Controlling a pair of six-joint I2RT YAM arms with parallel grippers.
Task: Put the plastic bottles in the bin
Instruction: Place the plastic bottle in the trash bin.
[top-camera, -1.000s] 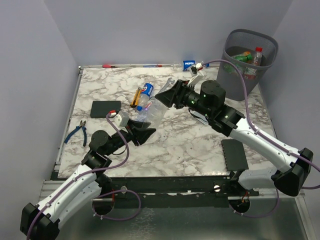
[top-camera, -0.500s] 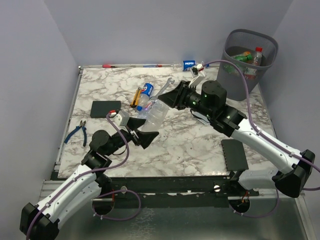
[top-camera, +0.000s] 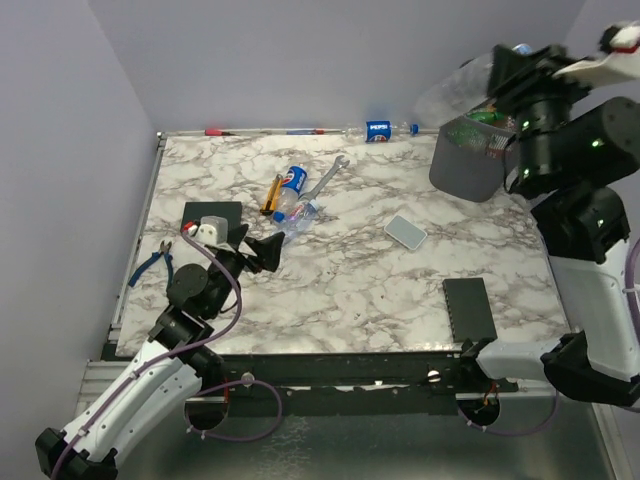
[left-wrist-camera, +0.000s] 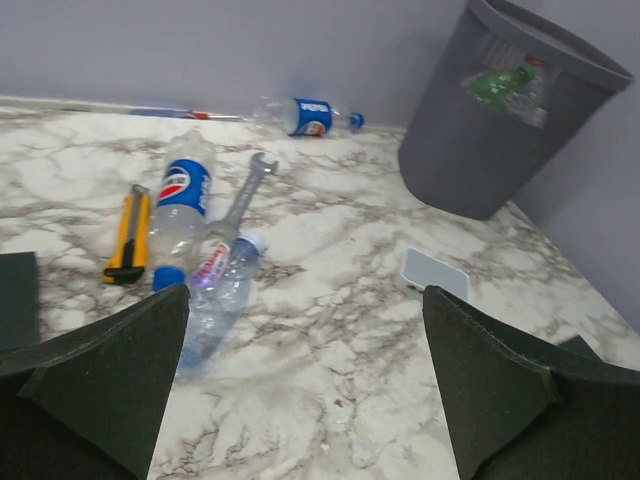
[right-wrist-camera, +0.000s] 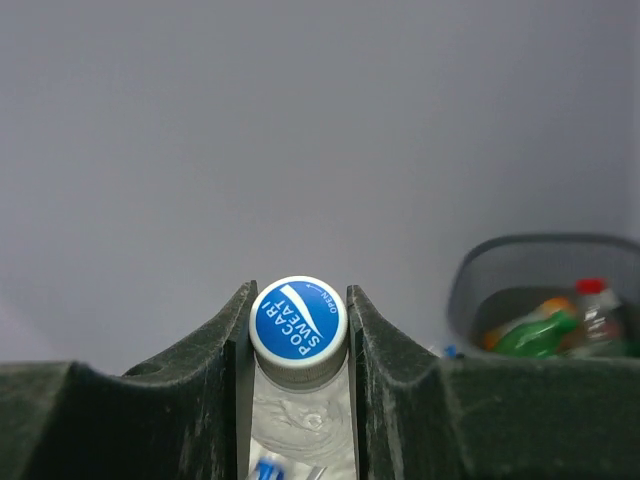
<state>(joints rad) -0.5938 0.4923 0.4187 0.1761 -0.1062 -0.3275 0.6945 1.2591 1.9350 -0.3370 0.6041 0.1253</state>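
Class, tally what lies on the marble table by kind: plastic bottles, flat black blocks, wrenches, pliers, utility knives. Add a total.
Plastic bottles: 3 (large Pepsi bottle, clear bottle, far Pepsi bottle)
Flat black blocks: 2 (left block, right block)
Wrenches: 1
Pliers: 1
Utility knives: 1
Total: 8

I count four plastic bottles outside the one bin (top-camera: 465, 172): Pepsi bottle (top-camera: 292, 180), clear bottle (top-camera: 297, 213), far-edge bottle (top-camera: 380, 128), blue-capped bottle (right-wrist-camera: 298, 322). Two black blocks (top-camera: 212, 214) (top-camera: 470, 308), one wrench (top-camera: 325, 180), one yellow knife (top-camera: 272, 192), one pliers (top-camera: 152, 262).
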